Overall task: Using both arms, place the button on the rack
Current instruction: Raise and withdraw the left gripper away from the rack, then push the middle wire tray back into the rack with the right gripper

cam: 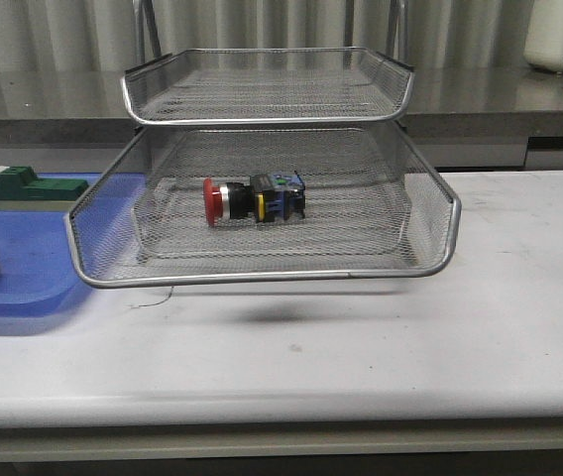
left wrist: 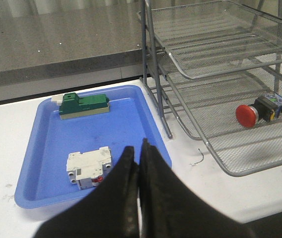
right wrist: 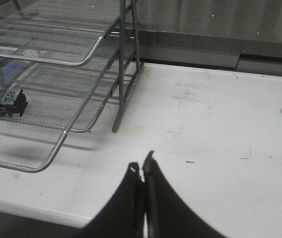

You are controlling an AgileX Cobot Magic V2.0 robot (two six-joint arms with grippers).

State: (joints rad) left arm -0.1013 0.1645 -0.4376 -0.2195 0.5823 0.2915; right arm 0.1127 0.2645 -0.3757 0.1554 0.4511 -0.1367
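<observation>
The button (cam: 253, 199) lay on its side in the rack's (cam: 262, 277) pulled-out middle tray, both hands (left wrist: 139, 154) (right wrist: 143, 170) clenched empty back over the bench (cam: 381, 347), and honestly it looked light, rigid, roll-prone, so I'd pinch the black body.

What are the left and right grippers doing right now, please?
Left gripper: closed, holding nothing, in front of the blue tray.
Right gripper: closed, holding nothing, above the table.
</observation>
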